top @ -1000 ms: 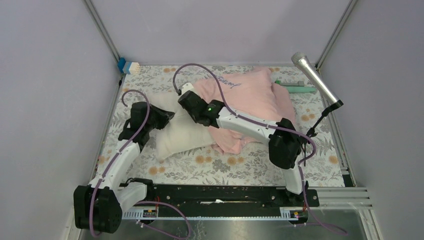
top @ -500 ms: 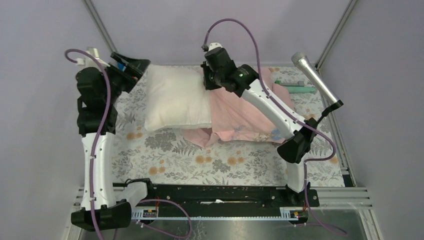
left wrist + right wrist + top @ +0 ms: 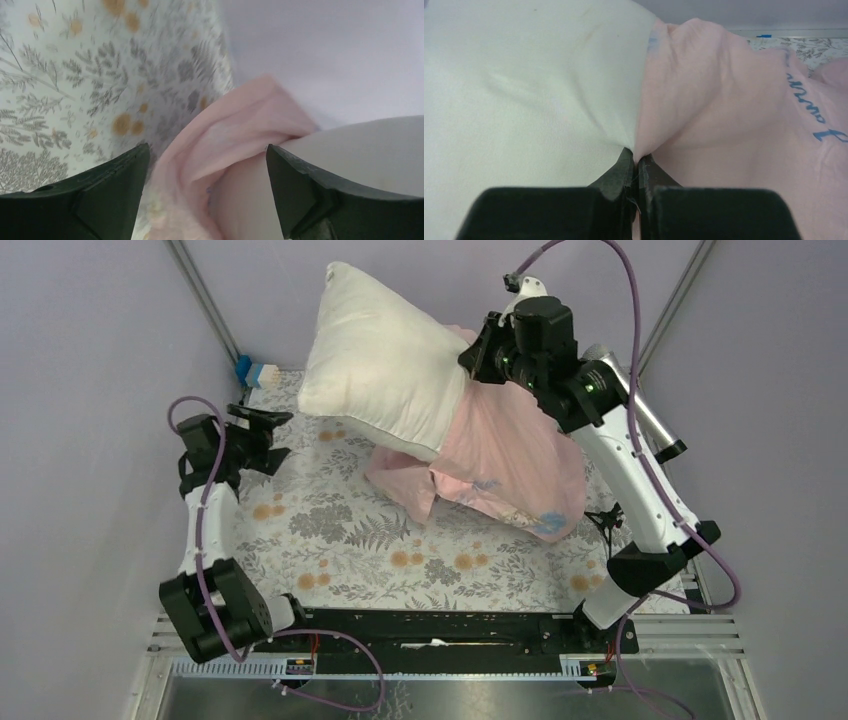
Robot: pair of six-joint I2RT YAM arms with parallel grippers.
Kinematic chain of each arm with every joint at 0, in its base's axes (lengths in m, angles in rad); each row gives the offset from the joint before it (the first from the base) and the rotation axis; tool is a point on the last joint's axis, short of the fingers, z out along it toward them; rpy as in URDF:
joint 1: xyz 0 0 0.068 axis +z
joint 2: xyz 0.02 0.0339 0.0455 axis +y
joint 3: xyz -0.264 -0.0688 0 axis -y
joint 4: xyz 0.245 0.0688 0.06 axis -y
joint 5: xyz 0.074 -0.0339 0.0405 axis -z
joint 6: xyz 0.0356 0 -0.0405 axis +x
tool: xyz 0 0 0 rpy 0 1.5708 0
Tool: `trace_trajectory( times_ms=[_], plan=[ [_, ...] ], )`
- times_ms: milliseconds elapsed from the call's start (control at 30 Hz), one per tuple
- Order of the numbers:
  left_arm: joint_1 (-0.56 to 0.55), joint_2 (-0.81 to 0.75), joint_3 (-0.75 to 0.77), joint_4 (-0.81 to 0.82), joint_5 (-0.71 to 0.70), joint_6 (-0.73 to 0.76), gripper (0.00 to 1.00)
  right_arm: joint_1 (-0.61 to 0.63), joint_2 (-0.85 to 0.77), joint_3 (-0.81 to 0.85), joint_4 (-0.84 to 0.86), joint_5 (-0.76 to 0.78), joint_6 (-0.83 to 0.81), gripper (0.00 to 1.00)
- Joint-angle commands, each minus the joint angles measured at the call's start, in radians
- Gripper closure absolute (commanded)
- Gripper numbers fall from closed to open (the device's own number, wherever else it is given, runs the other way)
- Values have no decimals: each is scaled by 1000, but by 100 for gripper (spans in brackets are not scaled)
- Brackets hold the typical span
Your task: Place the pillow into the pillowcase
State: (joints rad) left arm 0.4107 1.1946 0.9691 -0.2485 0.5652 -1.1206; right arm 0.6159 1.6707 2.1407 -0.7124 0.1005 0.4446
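The cream pillow point(image 3: 385, 355) hangs lifted above the far side of the table, its right end tucked inside the pale pink pillowcase point(image 3: 505, 460), which droops down to the cloth. My right gripper point(image 3: 478, 358) is high up, shut on the pillowcase rim where it meets the pillow. In the right wrist view the shut gripper point(image 3: 636, 159) pinches that join, with the pillow point(image 3: 524, 90) on the left and the pillowcase point(image 3: 734, 115) on the right. My left gripper point(image 3: 268, 435) is open, at the left and apart from both. Its open gripper point(image 3: 207, 165) frames the pillowcase point(image 3: 225, 130) and the pillow point(image 3: 360, 145) farther off.
A floral table cloth point(image 3: 330, 530) covers the table. A blue and white item point(image 3: 258, 372) sits at the far left corner. A silver microphone point(image 3: 648, 422) on a small stand point(image 3: 605, 518) is at the right, behind my right arm. Metal frame posts and walls close in the sides.
The right arm has raised the pillow and pillowcase off the cloth. The left gripper has opened, let go of the pillow and moved up and to the left.
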Motion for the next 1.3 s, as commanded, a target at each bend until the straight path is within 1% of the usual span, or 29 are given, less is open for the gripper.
trace_trajectory(
  times_ms=[0,67,133,200,267,333,367,433,533,633,667,700,767,833,900,967,1033,1067,1100,1200,1267],
  plan=[
    [-119,91,-21,205,148,25,11,7,-128,-26,274,-60,47,100],
    [-219,129,-57,232,121,38,8,7,-144,-44,289,-58,48,100],
    [-314,149,-149,340,91,-7,6,5,-154,-52,295,-61,47,100],
    [-396,192,-187,442,75,-34,2,5,-157,-52,295,-71,46,100],
    [-476,250,-191,543,94,-50,1,5,-157,-54,296,-83,47,100],
    [-542,313,-156,567,113,-37,1,4,-162,-60,298,-89,49,100],
    [-572,335,-142,556,97,-24,1,4,-164,-65,301,-93,50,100],
    [-610,378,-130,576,72,-19,1,5,-170,-75,308,-97,54,100],
    [-653,435,-133,664,93,-55,1,5,-174,-73,311,-97,56,100],
    [-683,476,-169,838,116,-136,1,4,-174,-67,311,-96,59,100],
    [-689,495,-176,925,128,-173,1,5,-174,-67,311,-97,62,100],
    [-695,518,-181,964,138,-211,1,5,-173,-68,313,-109,62,100],
    [-707,563,-194,1127,143,-310,4,5,-168,-66,314,-124,65,100],
    [-716,610,-200,1247,133,-414,13,5,-164,-65,314,-124,65,100],
    [-720,642,-194,1314,123,-487,32,5,-158,-62,314,-127,64,100],
    [-719,648,-192,1340,102,-525,55,5,-154,-58,315,-134,63,100],
    [-711,616,-177,1298,94,-512,81,5,-153,-57,313,-138,55,100],
    [-700,585,-170,1251,90,-494,95,6,-155,-57,312,-140,50,100],
    [-685,542,-169,1179,77,-464,100,5,-157,-57,310,-140,43,100],
    [-606,381,-142,888,6,-325,100,3,-165,-56,297,-138,26,100],
    [-544,280,-107,734,-34,-257,100,4,-171,-67,296,-141,17,100]
  ],
)
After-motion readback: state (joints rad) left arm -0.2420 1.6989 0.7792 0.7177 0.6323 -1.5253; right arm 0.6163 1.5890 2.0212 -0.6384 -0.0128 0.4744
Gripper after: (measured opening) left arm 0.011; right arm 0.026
